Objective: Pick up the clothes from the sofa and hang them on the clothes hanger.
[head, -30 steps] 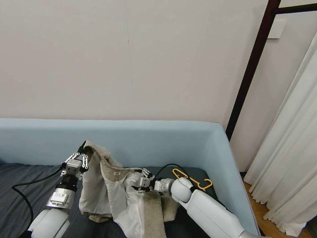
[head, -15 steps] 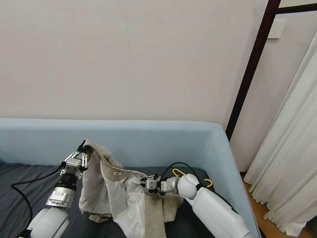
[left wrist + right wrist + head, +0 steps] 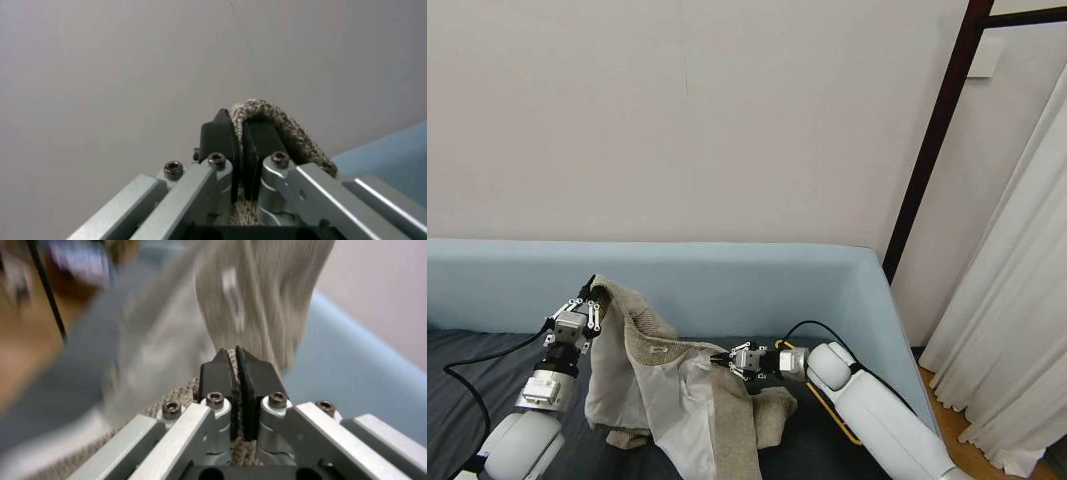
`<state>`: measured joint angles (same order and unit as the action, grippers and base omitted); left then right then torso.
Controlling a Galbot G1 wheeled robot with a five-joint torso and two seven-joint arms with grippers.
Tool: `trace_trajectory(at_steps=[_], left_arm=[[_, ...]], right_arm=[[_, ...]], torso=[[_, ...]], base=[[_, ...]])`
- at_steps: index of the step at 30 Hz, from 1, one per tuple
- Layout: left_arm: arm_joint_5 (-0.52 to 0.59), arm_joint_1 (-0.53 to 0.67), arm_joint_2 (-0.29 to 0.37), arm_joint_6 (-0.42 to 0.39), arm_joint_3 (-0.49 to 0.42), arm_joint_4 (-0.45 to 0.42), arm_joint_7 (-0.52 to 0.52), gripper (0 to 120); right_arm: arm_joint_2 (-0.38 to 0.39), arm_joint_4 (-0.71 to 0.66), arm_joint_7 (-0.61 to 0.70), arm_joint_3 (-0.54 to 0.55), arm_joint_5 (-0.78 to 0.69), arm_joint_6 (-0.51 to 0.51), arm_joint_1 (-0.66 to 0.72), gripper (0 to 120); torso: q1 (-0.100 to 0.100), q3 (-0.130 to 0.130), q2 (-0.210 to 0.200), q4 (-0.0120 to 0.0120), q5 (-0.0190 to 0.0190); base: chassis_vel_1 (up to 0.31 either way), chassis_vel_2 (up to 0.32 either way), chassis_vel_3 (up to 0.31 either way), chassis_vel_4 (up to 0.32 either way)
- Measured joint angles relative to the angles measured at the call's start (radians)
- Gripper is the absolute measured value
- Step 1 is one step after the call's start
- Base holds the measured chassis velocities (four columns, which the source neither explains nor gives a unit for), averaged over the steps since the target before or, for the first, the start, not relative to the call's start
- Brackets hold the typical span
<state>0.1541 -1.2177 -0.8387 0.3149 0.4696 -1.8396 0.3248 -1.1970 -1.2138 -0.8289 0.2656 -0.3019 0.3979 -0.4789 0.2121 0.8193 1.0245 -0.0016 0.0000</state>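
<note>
A beige knitted garment (image 3: 662, 385) with a pale lining hangs between my two grippers over the dark sofa seat (image 3: 467, 380). My left gripper (image 3: 592, 298) holds one upper edge of it up in front of the light blue backrest, shut on the knit (image 3: 267, 117). My right gripper (image 3: 724, 361) is shut on another part of the garment (image 3: 267, 295) lower down, near the seat's right end. A yellow hanger (image 3: 832, 420) lies on the seat beside my right arm, mostly hidden by it.
The sofa's light blue backrest and right arm (image 3: 867, 310) wall in the seat. A dark wooden post (image 3: 932, 140) stands to the right of the sofa, with white curtains (image 3: 1017, 320) beyond it. A black cable (image 3: 477, 355) trails from my left arm.
My right gripper has swung its wrist round and moved slightly right and up with the garment, uncovering less of the hanger. My left gripper has risen a little.
</note>
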Motion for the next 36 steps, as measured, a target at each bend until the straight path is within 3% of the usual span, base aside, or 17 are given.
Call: trace_trajectory(at_steps=[2,5,7,18,25,29,31,35,36], left_arm=[[0.008,0.017,0.001,0.0,-0.004,-0.004,0.001,0],[0.012,0.025,0.001,0.001,-0.006,-0.006,0.001,0],[0.027,0.053,0.001,0.007,-0.013,-0.018,0.001,0],[0.092,0.13,-0.015,-0.013,0.003,-0.1,0.018,0],[0.15,0.113,0.011,-0.045,0.074,-0.181,0.039,0],[0.15,0.013,0.032,-0.045,0.133,-0.228,0.038,0],[0.113,-0.032,0.016,-0.028,0.112,-0.226,0.026,0],[0.002,-0.151,-0.103,0.009,-0.01,-0.141,0.004,0],[0.002,-0.151,-0.103,0.009,-0.01,-0.141,0.004,0]], right_arm=[[0.027,-0.041,-0.029,0.025,-0.203,0.0,0.012,0],[0.035,-0.051,-0.042,0.027,-0.268,-0.004,0.02,0],[0.051,-0.058,-0.082,0.014,-0.398,-0.022,0.052,0],[0.11,-0.109,-0.105,-0.047,-0.648,-0.112,0.18,0],[0.153,-0.203,-0.071,-0.052,-0.724,-0.143,0.272,0],[0.188,-0.243,-0.086,-0.037,-0.729,-0.147,0.279,0],[0.202,-0.24,-0.114,-0.028,-0.692,-0.138,0.237,0],[0.205,-0.141,-0.24,-0.017,-0.48,-0.093,0.018,0],[0.205,-0.141,-0.24,-0.017,-0.48,-0.093,0.018,0]], torso=[[0.0,0.0,0.0,0.0001,0.0],[0.0,0.0,0.0,0.0001,0.0],[0.0,0.0,0.0,0.0001,0.0],[0.0,0.0,0.0,0.0,0.0],[0.0,0.0,0.0,-0.0001,-0.0001],[0.0,-0.001,0.0,0.0008,0.0],[0.0,-0.001,0.0,0.001,0.0001],[0.0,0.0,0.0,-0.0003,0.0002],[0.0,0.0,0.0,-0.0003,0.0002]], base=[[0.0,0.0,0.0,0.0],[0.0,0.0,0.0,0.0],[0.0,0.0,0.0,0.0],[0.0,0.0,0.0,0.0],[0.0,0.0,0.0,0.0],[0.0,0.0,0.0,0.0],[0.0,0.0,0.0,0.0],[0.0,0.0,0.0,0.0],[0.0,0.0,0.0,0.0]])
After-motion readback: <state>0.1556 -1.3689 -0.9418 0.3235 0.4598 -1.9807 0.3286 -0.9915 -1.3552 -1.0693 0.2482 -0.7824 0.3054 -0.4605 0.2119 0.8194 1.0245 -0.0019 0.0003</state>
